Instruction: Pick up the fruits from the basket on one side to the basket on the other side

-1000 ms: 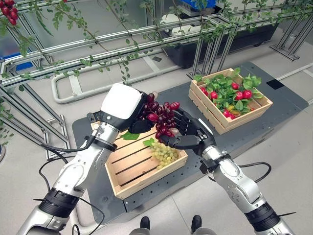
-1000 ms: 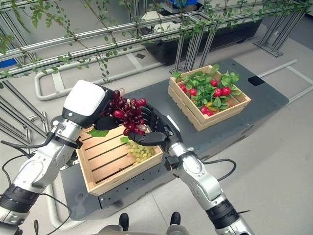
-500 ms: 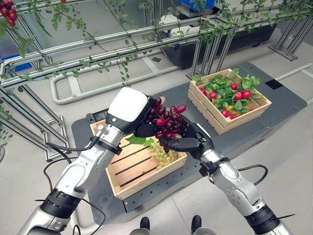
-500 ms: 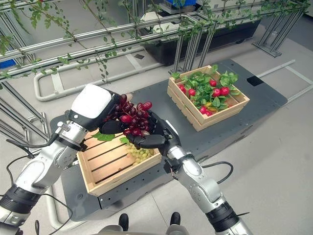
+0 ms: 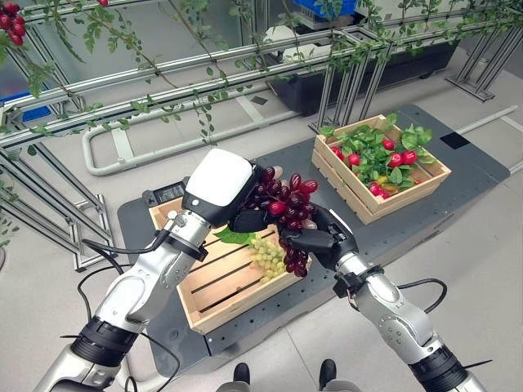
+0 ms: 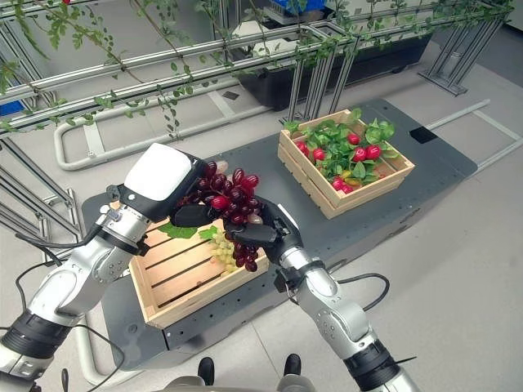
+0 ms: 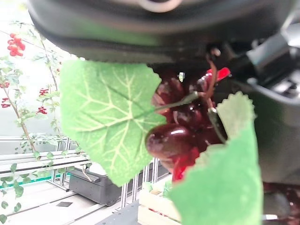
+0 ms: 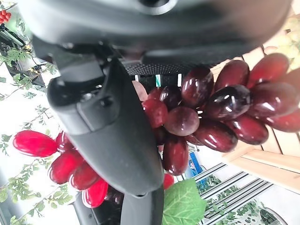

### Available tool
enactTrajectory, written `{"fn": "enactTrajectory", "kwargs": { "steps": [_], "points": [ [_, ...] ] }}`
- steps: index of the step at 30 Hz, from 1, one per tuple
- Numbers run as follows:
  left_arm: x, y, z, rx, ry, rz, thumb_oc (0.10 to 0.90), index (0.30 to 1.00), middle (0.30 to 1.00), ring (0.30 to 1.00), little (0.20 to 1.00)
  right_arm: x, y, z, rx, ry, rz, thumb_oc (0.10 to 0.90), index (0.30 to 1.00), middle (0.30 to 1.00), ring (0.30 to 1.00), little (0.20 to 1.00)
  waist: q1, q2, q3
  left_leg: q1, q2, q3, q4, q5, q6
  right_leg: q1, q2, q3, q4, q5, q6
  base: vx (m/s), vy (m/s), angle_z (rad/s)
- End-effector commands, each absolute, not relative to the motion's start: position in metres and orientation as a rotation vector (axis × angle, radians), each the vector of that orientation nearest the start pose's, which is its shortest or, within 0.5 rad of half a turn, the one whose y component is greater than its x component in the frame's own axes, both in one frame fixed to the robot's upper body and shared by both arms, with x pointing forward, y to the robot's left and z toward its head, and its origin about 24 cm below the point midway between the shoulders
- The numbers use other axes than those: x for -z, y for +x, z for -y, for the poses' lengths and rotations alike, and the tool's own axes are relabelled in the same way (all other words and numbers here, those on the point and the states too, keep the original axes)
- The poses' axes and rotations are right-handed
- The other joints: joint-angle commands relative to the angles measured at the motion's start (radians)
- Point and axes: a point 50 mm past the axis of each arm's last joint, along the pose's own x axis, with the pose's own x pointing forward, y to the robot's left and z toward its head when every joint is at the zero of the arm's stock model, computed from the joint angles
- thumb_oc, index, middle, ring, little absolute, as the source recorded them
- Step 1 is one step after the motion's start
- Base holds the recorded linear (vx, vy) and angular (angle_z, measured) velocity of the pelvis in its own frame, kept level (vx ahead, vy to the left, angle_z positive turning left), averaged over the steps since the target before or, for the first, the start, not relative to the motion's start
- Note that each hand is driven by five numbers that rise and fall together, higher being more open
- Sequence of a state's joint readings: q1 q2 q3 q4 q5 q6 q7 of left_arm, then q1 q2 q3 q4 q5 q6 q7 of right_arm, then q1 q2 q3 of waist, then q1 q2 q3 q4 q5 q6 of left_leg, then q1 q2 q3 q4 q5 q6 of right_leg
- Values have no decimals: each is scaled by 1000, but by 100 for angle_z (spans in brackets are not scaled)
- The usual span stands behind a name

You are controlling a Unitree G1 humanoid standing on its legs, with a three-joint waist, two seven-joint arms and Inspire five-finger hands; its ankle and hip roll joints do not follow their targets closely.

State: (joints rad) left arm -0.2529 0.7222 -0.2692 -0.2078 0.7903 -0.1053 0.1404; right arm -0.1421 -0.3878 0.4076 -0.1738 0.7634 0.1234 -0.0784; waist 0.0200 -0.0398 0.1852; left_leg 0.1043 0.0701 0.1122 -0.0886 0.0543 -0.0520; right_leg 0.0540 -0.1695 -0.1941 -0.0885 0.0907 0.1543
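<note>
Dark red grapes (image 5: 282, 202), a big bunch of them, are up in the air between both hands right over the near right corner of the wooden crate (image 5: 214, 282) on the robot's left. The left hand (image 5: 219, 186), the one with the white back cover, has its fingers curled around the top of the bunch, where the stem and a green leaf (image 5: 233, 236) are. The left wrist view backs that up: a leaf and dark grapes sit right against the palm. The right hand (image 5: 323, 239) comes in from the other side and is wrapped around the lower part of the same bunch, thumb across the front, with a few grapes dangling below it. In the right wrist view the thumb (image 8: 119, 140) lies across the grapes, which bulge out on both sides of it.

Down in that slatted crate there's a bunch of green grapes (image 5: 268, 254) lying by the right wall, just under the red bunch. Otherwise the slats show bare.

Further off to the robot's right sits a second wooden crate (image 5: 381, 166), well apart from the first, packed with green leaves and small red fruits (image 5: 408, 157). Both crates are on a dark grey platform (image 5: 409, 220) with little holes in it.

Behind all that runs a metal frame (image 5: 204, 73) of silver rails with leafy vines draped on it.
</note>
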Motion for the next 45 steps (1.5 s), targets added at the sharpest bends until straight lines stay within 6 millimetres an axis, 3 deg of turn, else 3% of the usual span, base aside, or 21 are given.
{"fn": "enactTrajectory", "kwargs": {
  "steps": [1, 2, 4, 5, 6, 13, 17, 19, 20, 23, 28, 30, 32, 34, 37, 39, 41, 42, 45],
  "points": [
    [-172, 270, -155, 116, 1346, 779, 477, 415, 415, 415, 415, -128, 263, 113, -402, 463, 243, 400, 300, 300, 300, 300, 8, 24, -144, 29, -10, 0, 2, -114, 2, 23, -31, -17, 39, -72, 39, 0, 0, 0],
    [-172, 270, -155, 116, 1346, 779, 477, 415, 415, 415, 415, -128, 263, 113, -402, 463, 243, 400, 300, 300, 300, 300, 8, 24, -144, 29, -10, 0, 2, -114, 3, 23, -31, -17, 39, -72, 39, 0, 0, 0],
    [-168, 270, -160, 112, 1347, 746, 676, 714, 714, 714, 714, -127, 263, 117, -385, 455, 243, 400, 300, 300, 300, 300, 8, 25, -144, 28, -10, 0, 2, -114, 3, 23, -31, -16, 38, -71, 40, 0, 0, 0],
    [-167, 270, -161, 111, 1347, 732, 676, 714, 714, 714, 714, -127, 263, 118, -377, 450, 245, 400, 300, 300, 300, 300, 8, 25, -144, 29, -10, 0, 2, -114, 3, 24, -31, -16, 37, -71, 40, 0, 0, 0],
    [-165, 270, -164, 113, 1346, 712, 800, 900, 900, 900, 900, -127, 263, 121, -360, 444, 249, 400, 300, 300, 300, 300, 7, 26, -143, 30, -10, 1, 1, -114, 3, 25, -30, -15, 36, -71, 39, 0, 0, 0],
    [-146, 269, -183, 228, 1087, 469, 800, 900, 900, 900, 900, -131, 261, 151, -199, 408, 326, 400, 300, 300, 300, 300, 5, 31, -136, 27, -10, 2, 1, -113, 6, 21, -28, -8, 33, -68, 40, -1, -2, -1],
    [-139, 262, -188, 334, 806, 369, 800, 900, 900, 900, 900, -129, 257, 168, -112, 383, 343, 400, 300, 300, 300, 300, -1, 33, -129, 26, -10, 7, 4, -114, 9, 16, -22, 2, 34, -68, 38, -6, -27, -7],
    [-131, 260, -188, 430, 545, 255, 800, 900, 900, 900, 900, -128, 255, 175, -74, 379, 354, 400, 300, 300, 300, 300, -7, 32, -126, 26, -8, 14, 9, -115, 9, 13, -18, 13, 30, -64, 37, -2, -45, -5],
    [-126, 257, -183, 495, 394, 217, 800, 900, 900, 900, 900, -128, 254, 178, -55, 381, 362, 400, 300, 300, 300, 300, -9, 31, -124, 25, -8, 19, 12, -116, 11, 13, -15, 17, 21, -59, 35, 14, -53, -10],
    [-120, 246, -160, 698, 168, 212, 800, 900, 900, 900, 900, -124, 253, 183, -28, 382, 363, 400, 300, 300, 300, 300, -20, 30, -118, 33, -4, 37, 19, -125, 12, 18, -6, 33, 1, -52, 33, 6, -60, -18],
    [-133, 231, -126, 1006, -153, 287, 800, 900, 900, 900, 900, -120, 257, 183, -39, 421, 343, 400, 300, 300, 300, 300, -35, 25, -114, 20, -13, 36, 84, -153, 17, 3, 15, 99, 1, -50, 19, -1, -21, -24],
    [-140, 230, -119, 1060, -220, 320, 800, 900, 900, 900, 900, -119, 260, 180, -62, 429, 332, 400, 300, 300, 300, 300, -34, 20, -111, 4, -28, 9, 134, -176, 20, -2, 14, 127, 1, -45, 17, -29, 85, -30],
    [-144, 232, -114, 1075, -296, 343, 800, 900, 900, 900, 900, -119, 263, 171, -137, 421, 309, 400, 300, 300, 300, 300, -20, 15, -101, -17, -70, -88, 206, -217, 32, -7, 9, 191, 1, -27, 19, -48, 224, -51],
    [-143, 232, -113, 1090, -310, 347, 800, 900, 900, 900, 900, -120, 264, 167, -175, 431, 299, 400, 300, 300, 300, 300, -17, 16, -95, -16, -104, -133, 221, -239, 48, -20, 1, 236, 14, -17, 30, -76, 319, -104],
    [-139, 234, -110, 1138, -355, 318, 800, 900, 900, 900, 900, -119, 262, 169, -154, 449, 304, 400, 300, 300, 300, 300, -42, 28, -91, 6, -129, -106, 180, -241, 77, -86, -33, 263, 79, -1, 61, -138, 502, -84],
    [-134, 233, -107, 1163, -376, 306, 800, 900, 900, 900, 900, -115, 258, 168, -146, 463, 291, 400, 300, 300, 300, 300, -57, 34, -84, 7, -153, -105, 173, -244, 85, -127, -61, 265, 107, 39, 63, -127, 364, -23],
    [-129, 233, -105, 1176, -399, 292, 800, 900, 900, 900, 900, -109, 254, 170, -153, 462, 275, 400, 300, 300, 300, 300, -71, 43, -77, 21, -173, -98, 147, -241, 84, -183, -96, 257, 107, 125, 72, -146, 370, -30],
    [-129, 233, -105, 1171, -408, 289, 800, 900, 900, 900, 900, -108, 253, 171, -162, 464, 269, 400, 300, 300, 300, 300, -72, 48, -72, 27, -180, -89, 139, -235, 80, -206, -113, 225, 78, 148, 77, -145, 326, -31],
    [-130, 234, -105, 1150, -371, 284, 800, 900, 900, 900, 900, -104, 253, 173, -167, 486, 257, 400, 300, 300, 300, 300, -60, 56, -69, 28, -187, -45, 115, -221, 82, -226, -128, 134, 110, 143, 76, -195, 255, -51]
  ]
}}
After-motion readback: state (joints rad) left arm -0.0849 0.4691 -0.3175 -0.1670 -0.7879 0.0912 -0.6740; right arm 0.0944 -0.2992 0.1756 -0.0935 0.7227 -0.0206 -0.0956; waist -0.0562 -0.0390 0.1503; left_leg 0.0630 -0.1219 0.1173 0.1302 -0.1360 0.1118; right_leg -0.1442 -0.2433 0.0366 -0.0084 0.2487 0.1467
